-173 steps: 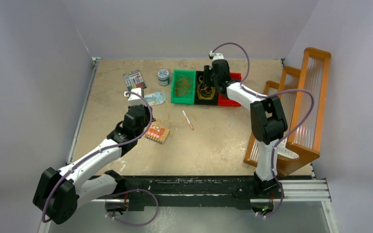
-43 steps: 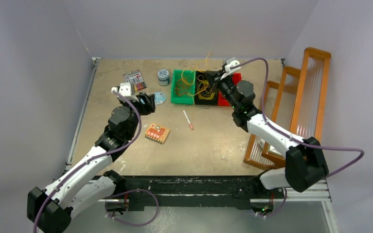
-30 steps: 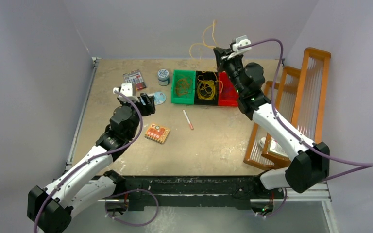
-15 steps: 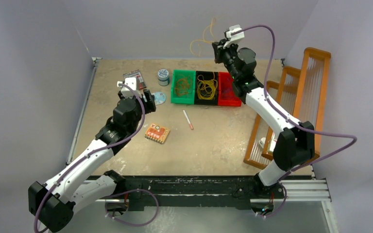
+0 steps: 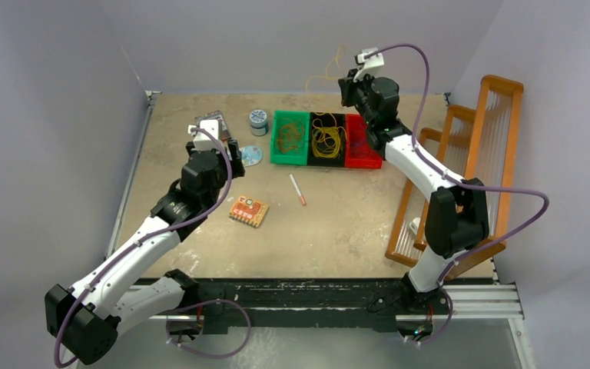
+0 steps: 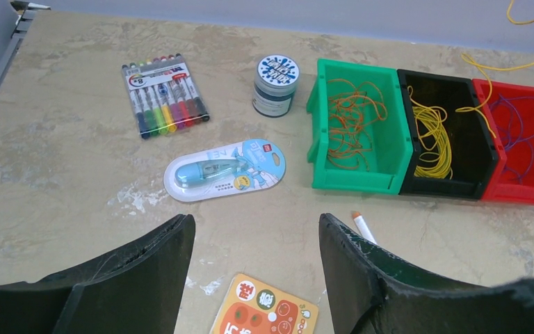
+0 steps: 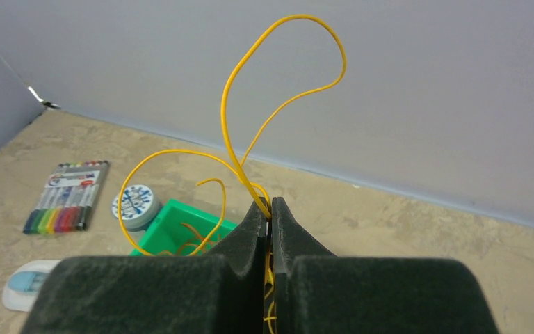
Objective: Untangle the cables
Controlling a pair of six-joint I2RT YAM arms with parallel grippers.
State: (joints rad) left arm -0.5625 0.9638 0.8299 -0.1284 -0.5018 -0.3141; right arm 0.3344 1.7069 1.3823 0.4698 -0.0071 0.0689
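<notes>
Comparing with a few seconds back, your left gripper (image 6: 254,229) has risen higher above the table, near the marker set (image 6: 163,95) and the correction tape pack (image 6: 224,170). Its fingers stand spread apart with nothing between them, and the orange circuit board's edge shows just below the gap. Your right gripper (image 7: 270,209) sat down among the bins back then. It has since risen and now hangs high above their far side, close to the back wall, a little lower than half a second ago. Its fingers are pressed tight on a single yellow cable (image 7: 250,90), which loops up above the fingertips and curls down to the left. In the left wrist view a yellow strand trails down toward the black bin. The three bins stand side by side, touching, at the back of the table. The green bin (image 6: 358,182) on the left holds a loose heap of orange-red cables (image 6: 348,122). The black bin (image 6: 445,188) in the middle holds coiled yellow cables (image 6: 434,136). The red bin (image 6: 521,195) on the right holds thin purple cables (image 6: 521,132).
</notes>
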